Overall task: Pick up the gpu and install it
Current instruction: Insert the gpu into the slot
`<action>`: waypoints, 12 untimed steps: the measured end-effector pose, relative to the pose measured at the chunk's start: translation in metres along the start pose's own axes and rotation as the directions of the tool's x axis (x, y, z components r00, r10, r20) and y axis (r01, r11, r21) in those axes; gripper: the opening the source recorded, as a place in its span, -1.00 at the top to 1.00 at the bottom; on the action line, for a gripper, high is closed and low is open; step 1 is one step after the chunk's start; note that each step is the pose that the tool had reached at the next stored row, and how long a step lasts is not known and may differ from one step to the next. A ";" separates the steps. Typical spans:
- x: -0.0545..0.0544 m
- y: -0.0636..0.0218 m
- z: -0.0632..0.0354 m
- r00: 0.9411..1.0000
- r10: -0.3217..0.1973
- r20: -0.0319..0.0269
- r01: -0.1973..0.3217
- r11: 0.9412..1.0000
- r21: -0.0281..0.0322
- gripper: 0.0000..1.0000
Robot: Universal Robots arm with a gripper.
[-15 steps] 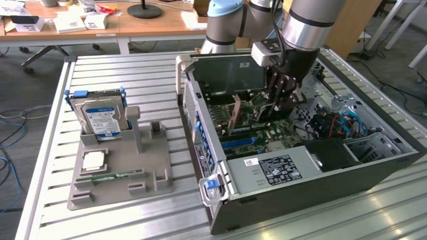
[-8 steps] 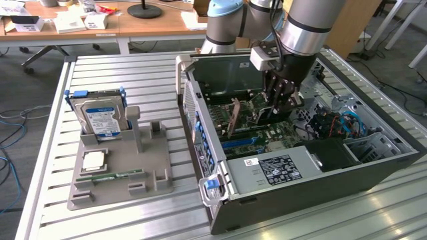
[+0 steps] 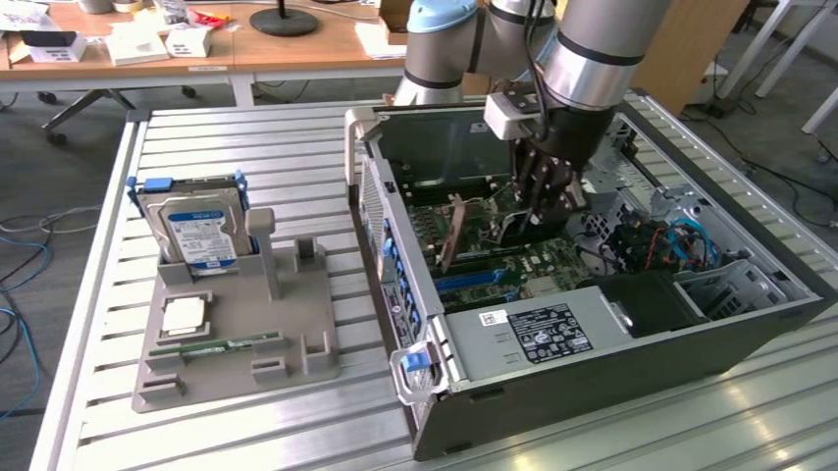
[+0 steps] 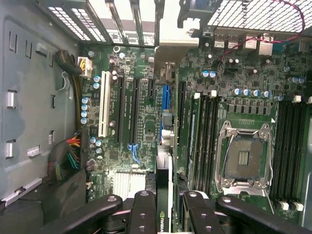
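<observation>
GPU [image 4: 163, 194] placement is the step we judge to be in hand. The card is off the bench and inside the open computer case [image 3: 615, 383], held on edge over the motherboard [image 4: 148, 131]. The gripper [image 4: 165, 214] is clamped on it, with dark fingers [image 4: 142, 212] pressing either face of the thin black board, so the pick-up is done. In the exterior view the gripper [image 3: 531, 216] reaches down into the middle of the case, near the black power supply [image 3: 550, 334]. It is well apart from the grey parts stand [image 3: 304, 329] on the exterior view's left, where the hard drive [image 3: 196, 231] stands upright and the green RAM stick [image 3: 216, 345] lies flat.

From the wrist camera we look along the card's upper edge. It runs in line with a blue expansion slot [image 4: 165, 100]. The long black slots [image 4: 120, 112] are on one side of it, and the memory slots [image 4: 202, 131] and the empty CPU socket [image 4: 243, 156] are on the other. Its far end points at the slotted rear wall [image 4: 122, 14] of the case. We cannot tell whether the contact edge has entered the slot or hangs just above it.

In our judgement, seating the card calls for holding it upright and square to the slot, with the bracket end meeting its rear opening, and then a straight, even press. Any tilt risks catching the connector or neighbouring components.
</observation>
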State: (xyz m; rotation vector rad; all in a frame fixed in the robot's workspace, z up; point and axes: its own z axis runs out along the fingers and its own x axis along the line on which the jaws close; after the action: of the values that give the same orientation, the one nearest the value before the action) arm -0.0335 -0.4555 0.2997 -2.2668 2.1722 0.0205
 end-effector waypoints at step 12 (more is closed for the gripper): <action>0.000 0.0035 0.0100 1.000 0.000 0.000 0.000 1.000 0.000 0.47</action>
State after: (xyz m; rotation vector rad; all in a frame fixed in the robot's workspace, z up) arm -0.0371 -0.4555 0.2897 -2.2669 2.1725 0.0203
